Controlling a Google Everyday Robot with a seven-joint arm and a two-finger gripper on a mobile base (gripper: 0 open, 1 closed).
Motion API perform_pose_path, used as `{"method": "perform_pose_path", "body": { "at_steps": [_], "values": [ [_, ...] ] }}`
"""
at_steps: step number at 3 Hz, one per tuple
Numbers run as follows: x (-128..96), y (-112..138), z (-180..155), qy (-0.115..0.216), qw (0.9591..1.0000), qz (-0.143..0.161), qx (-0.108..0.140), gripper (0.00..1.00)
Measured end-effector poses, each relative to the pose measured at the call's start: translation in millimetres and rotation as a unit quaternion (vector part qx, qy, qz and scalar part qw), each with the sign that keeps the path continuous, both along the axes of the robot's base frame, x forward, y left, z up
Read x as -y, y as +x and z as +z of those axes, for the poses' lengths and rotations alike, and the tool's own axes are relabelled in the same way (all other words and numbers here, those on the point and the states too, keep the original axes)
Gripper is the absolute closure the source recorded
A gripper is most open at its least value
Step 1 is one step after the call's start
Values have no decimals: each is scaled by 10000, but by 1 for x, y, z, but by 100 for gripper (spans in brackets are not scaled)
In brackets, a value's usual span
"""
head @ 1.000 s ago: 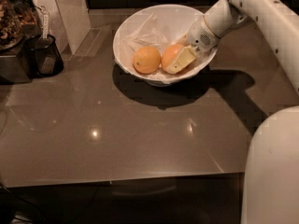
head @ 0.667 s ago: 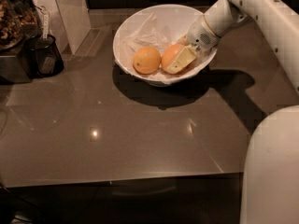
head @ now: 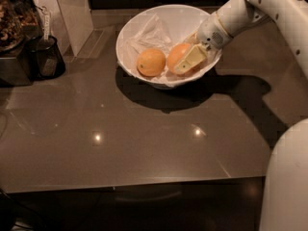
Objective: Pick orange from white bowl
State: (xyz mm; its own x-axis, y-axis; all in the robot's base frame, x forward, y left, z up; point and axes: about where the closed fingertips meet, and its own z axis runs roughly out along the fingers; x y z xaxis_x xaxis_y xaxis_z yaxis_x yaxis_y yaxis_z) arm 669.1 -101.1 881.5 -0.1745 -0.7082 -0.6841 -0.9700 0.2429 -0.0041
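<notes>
The white bowl [head: 180,20], lined with crumpled white paper [head: 150,32], stands at the back centre of the dark table. Two round fruits lie in it. The orange [head: 175,55], deeper reddish-orange, is on the right. A paler yellow-orange fruit [head: 150,62] lies just left of it. My gripper [head: 188,60] reaches down into the bowl from the upper right and lies against the orange's right front side, covering part of it. The orange is in my grip and just starting to lift, still within the bowl.
A dark cup-like container [head: 48,57] and a dark appliance [head: 13,37] stand at the far left. A pale upright panel [head: 72,8] is behind them. My white arm [head: 269,6] crosses the top right and my body [head: 288,177] fills the bottom right.
</notes>
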Motion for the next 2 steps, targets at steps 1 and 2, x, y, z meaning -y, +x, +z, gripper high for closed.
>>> {"method": "perform_pose_path", "body": {
  "at_steps": [1, 2],
  "values": [
    [10, -16, 38, 562, 9978, 76, 348, 100],
    [23, -36, 67, 1032, 9928, 105, 591, 100]
  ]
}}
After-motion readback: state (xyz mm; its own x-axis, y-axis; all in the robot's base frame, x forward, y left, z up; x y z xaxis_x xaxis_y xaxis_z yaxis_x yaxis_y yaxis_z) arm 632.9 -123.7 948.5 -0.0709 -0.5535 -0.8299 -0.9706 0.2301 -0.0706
